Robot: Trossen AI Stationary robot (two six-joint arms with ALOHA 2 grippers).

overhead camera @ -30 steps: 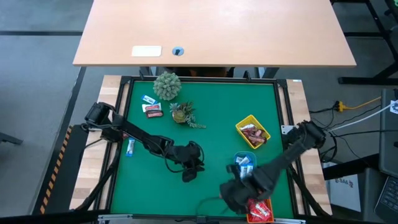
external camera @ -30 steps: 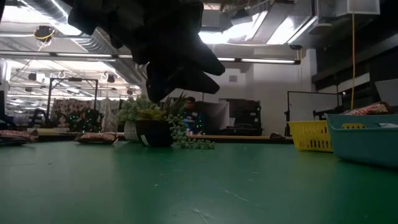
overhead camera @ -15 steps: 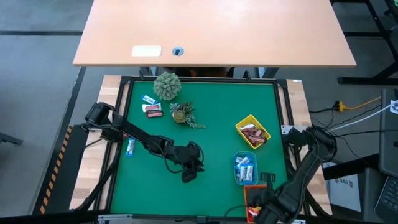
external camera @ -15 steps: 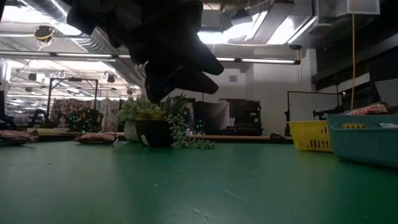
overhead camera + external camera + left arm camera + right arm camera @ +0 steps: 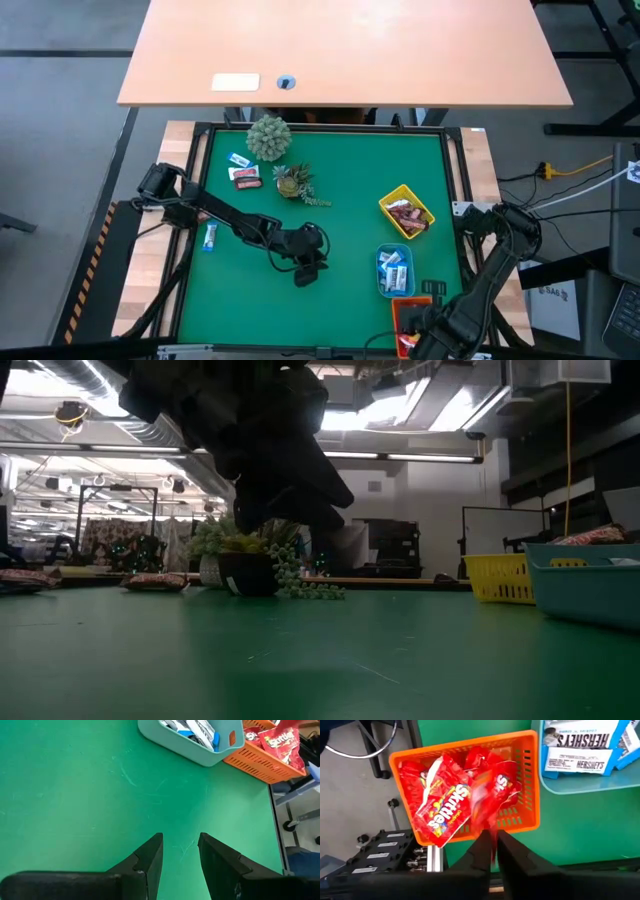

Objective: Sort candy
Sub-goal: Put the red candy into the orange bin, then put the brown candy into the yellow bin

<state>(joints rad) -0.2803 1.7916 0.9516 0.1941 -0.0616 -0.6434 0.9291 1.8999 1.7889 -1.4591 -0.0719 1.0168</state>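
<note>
A: Start on your left; what is still loose, and why there?

B: Three pieces of candy point(image 5: 241, 172) lie near the far-left corner beside the big plant point(image 5: 268, 137), and one blue-and-white piece point(image 5: 210, 236) sits on the green mat near its left edge; those look unsorted to me; the left end effector point(image 5: 305, 274) hangs over bare mat mid-table, its fingers point(image 5: 150, 857) parted a little and holding nothing.

A: And your right side?

B: The yellow tray point(image 5: 406, 212) holds dark bars, the blue tray point(image 5: 392, 270) blue-and-white ones, the orange tray point(image 5: 527, 785) red packets; the right end effector point(image 5: 494, 847) stands over the orange tray with a red packet point(image 5: 492, 787) blurred at its narrow tips; whether it is gripped or falling, I cannot tell.

A: Room to move?

B: Plenty of open mat in the middle; the orange tray sits at the near right edge, and the small plant point(image 5: 295, 182) crowds the loose candy.
</note>
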